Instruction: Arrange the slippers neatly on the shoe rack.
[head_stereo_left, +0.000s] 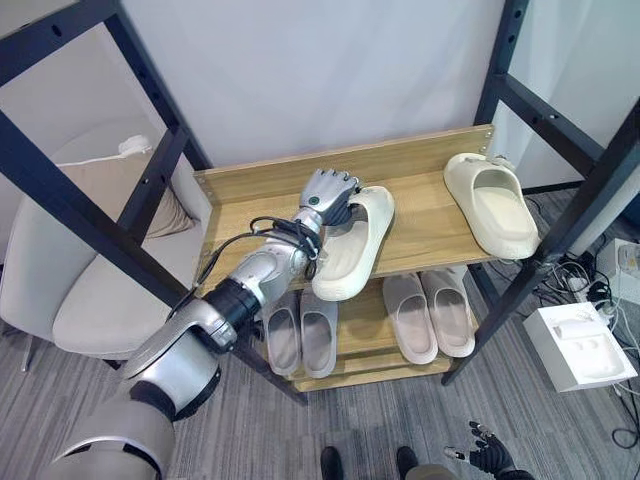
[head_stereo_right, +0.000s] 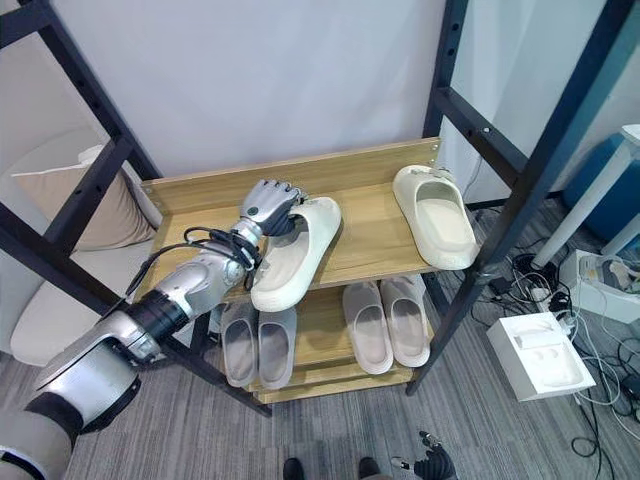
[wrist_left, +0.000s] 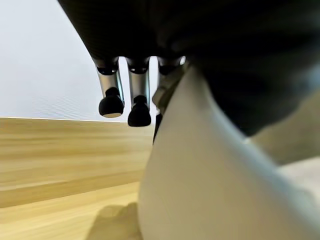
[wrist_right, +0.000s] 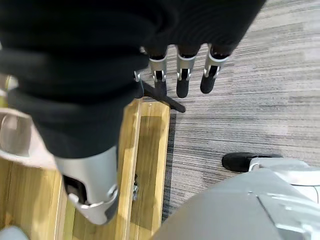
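Left hand (head_stereo_left: 328, 192) sits on the toe end of a cream slipper (head_stereo_left: 350, 245) on the top shelf (head_stereo_left: 420, 215) of the wooden shoe rack (head_stereo_left: 250, 180), and its fingers (wrist_left: 111, 102) curl down over the slipper's strap, grasping it. That slipper lies slanted toward the left part of the top shelf, its heel hanging past the shelf's front edge. To the right on the same shelf, well apart from it, a second cream slipper (head_stereo_left: 492, 203) lies flat near the shelf's right end, its toe toward the back board.

On the lower shelf (head_stereo_left: 365, 325) of the rack, below the held slipper, a pair of grey slippers (head_stereo_left: 299, 333) lies side by side, toes toward the back. Right of them on that shelf a pair of beige slippers (head_stereo_left: 430, 315) lies the same way, the two touching along their sides.

Right hand (wrist_right: 182, 70) hangs low over the grey carpet (wrist_right: 250, 90) in front of the rack's lower front corner, its fingers straight and relaxed, holding nothing. A white box (head_stereo_left: 580, 345) lies on the carpet to the right of the rack.
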